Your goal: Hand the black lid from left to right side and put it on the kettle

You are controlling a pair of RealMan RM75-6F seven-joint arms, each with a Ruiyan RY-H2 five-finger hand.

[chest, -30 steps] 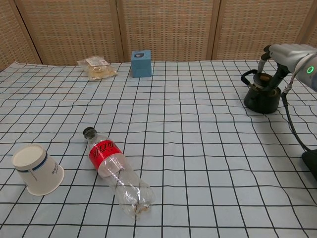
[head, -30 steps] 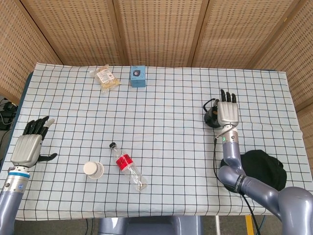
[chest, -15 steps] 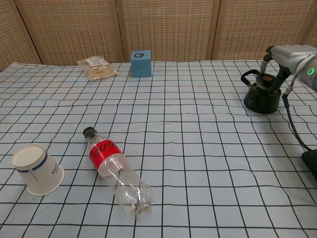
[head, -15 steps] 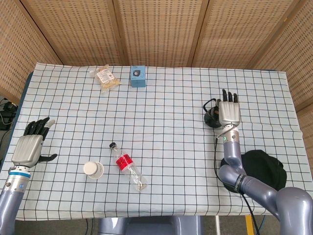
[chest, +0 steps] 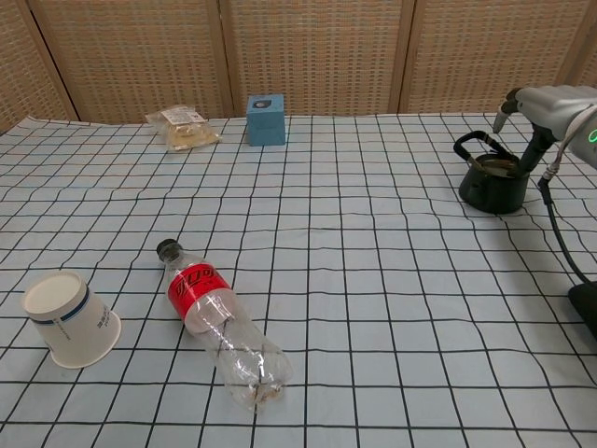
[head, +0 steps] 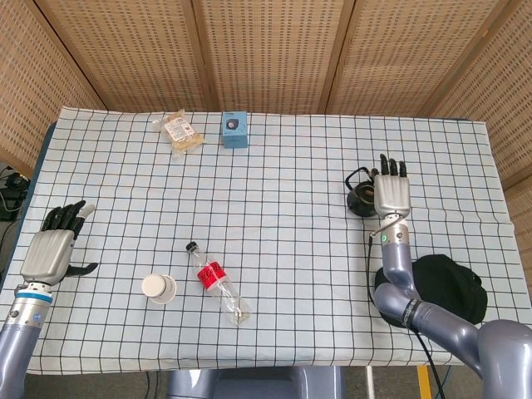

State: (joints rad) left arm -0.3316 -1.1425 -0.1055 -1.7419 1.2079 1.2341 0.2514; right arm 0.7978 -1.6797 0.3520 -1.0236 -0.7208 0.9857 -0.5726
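Observation:
The black kettle [head: 362,199] [chest: 492,183] stands at the right of the checked table, its handle pointing left. A dark lid [chest: 495,166] lies flat in its mouth. My right hand [head: 391,193] [chest: 550,101] is just to the right of the kettle, fingers straight and apart, holding nothing; in the chest view its fingertips hang beside the kettle's rim without touching the lid. My left hand [head: 51,249] hovers at the table's left edge, fingers spread and empty. The chest view does not show it.
A clear plastic bottle with a red label [head: 218,283] [chest: 222,327] lies near the front, an upside-down paper cup [head: 158,288] [chest: 73,319] to its left. A blue box [head: 234,130] and a snack packet [head: 180,131] sit at the back. A black cloth bundle [head: 440,283] lies front right.
My right hand has drawn off the kettle's top and shifted to the right, leaving the lid in place. My left hand has stayed in place.

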